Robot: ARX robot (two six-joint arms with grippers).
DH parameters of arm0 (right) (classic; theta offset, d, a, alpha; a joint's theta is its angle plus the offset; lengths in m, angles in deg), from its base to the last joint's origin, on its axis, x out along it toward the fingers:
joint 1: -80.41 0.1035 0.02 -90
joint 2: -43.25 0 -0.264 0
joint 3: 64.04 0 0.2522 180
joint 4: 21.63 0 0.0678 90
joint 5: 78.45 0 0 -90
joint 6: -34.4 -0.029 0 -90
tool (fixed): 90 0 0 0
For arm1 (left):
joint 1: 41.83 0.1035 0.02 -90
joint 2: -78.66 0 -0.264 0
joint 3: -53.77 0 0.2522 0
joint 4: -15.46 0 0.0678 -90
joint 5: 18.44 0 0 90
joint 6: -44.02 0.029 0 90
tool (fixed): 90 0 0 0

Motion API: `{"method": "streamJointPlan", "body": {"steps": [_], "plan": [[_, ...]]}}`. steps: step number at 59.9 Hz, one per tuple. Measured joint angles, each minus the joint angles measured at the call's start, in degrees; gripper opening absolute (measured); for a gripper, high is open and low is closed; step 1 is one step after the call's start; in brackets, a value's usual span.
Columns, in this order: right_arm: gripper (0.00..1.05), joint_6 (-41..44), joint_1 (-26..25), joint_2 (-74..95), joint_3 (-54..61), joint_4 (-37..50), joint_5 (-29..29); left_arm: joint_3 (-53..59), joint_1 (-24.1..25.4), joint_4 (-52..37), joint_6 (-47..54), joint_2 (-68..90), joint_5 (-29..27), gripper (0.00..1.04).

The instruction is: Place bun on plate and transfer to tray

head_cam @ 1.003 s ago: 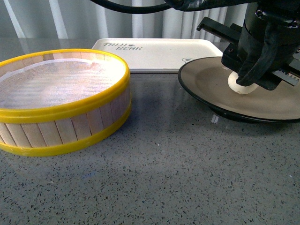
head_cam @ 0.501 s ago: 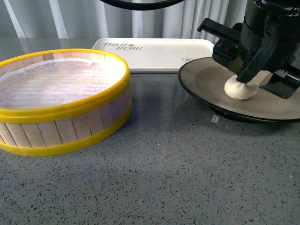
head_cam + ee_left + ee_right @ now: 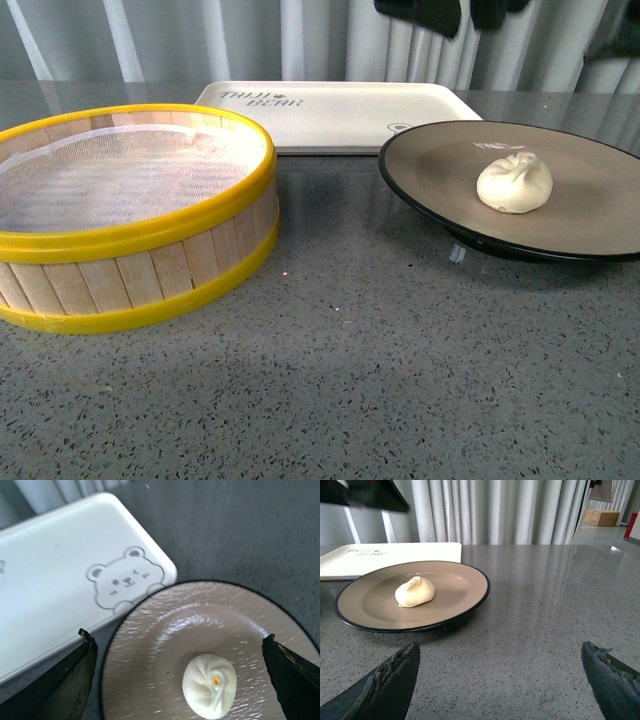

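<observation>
The white pleated bun (image 3: 514, 183) sits alone on the tan plate (image 3: 440, 165) with the black rim, at the right of the table. In the left wrist view my left gripper (image 3: 177, 639) hangs open high above the bun (image 3: 209, 685) and plate (image 3: 165, 630), touching neither. The cream tray (image 3: 340, 115) with dark lettering lies behind the plate, its bear drawing (image 3: 125, 582) close to the plate's rim. My right gripper (image 3: 500, 650) is open low over bare table beside the plate (image 3: 455, 587), with the bun (image 3: 414, 591) ahead of it.
A yellow-rimmed wooden steamer basket (image 3: 130, 215) with a white cloth liner stands at the left front. Dark parts of the left arm (image 3: 440, 12) show at the top edge. Grey speckled tabletop (image 3: 380, 380) spreads across the front; curtains hang behind.
My left gripper has let go of the bun and risen from the plate, nearly out of the front view. The bun stays on the plate.
</observation>
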Motion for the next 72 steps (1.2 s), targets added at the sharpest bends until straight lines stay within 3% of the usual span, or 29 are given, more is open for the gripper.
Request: {"method": "streamJointPlan", "body": {"steps": [8, 24, 29, 35, 41, 57, 72], "plan": [[0.96, 0.00, 0.00, 0.00, 0.00, 0.00, 0.00, 14.58, 2.93, -6.23, -1.16, -17.86, -3.26, 0.98], [0.96, 0.00, 0.00, 0.00, 0.00, 0.00, 0.00, 40.17, 11.45, -6.86, 1.92, -44.15, -3.26, 0.98], [0.96, 0.02, 0.00, 0.00, 0.00, 0.00, 0.00, 49.81, 14.73, -19.76, 2.34, -50.49, -8.81, 0.85], [0.96, 0.00, 0.00, 0.00, 0.00, 0.00, 0.02, 62.27, 21.57, -30.64, 2.49, -59.12, -4.44, 0.67], [0.96, 0.00, 0.00, 0.00, 0.00, 0.00, -0.02, 71.34, 26.01, -33.86, 2.47, -64.67, -1.99, 0.49], [0.96, 0.00, 0.00, 0.00, 0.00, 0.00, 0.04, 83.65, 30.91, -37.11, 2.51, -71.73, 4.15, 0.04], [0.96, 0.00, 0.00, 0.00, 0.00, 0.00, 0.02, 91.41, 34.93, -37.68, 2.67, -78.97, 7.85, 0.04]]}}
